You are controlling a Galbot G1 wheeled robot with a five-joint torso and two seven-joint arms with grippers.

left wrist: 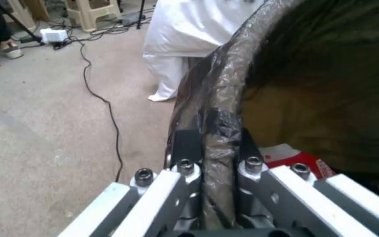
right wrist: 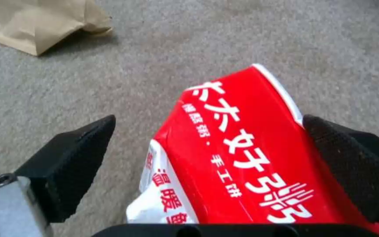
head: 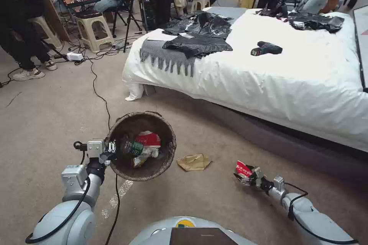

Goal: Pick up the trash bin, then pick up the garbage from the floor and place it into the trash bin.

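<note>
The robot had smooth pale grey arms with black cables looped along them. The left gripper [left wrist: 215, 154] showed white metal bars with dark hex screws; the right gripper [right wrist: 207, 164] had black textured wedge pads.

Trash bin [head: 151, 168] round, dark bag over rim, tipped toward viewer, holds green-label bottle [head: 133, 148] and red-white wrapper [head: 148, 138]. Crumpled brown paper bag [head: 194, 162] on carpet just beside bin. Red wrapper [right wrist: 251, 154] on carpet, right of paper bag.
</note>
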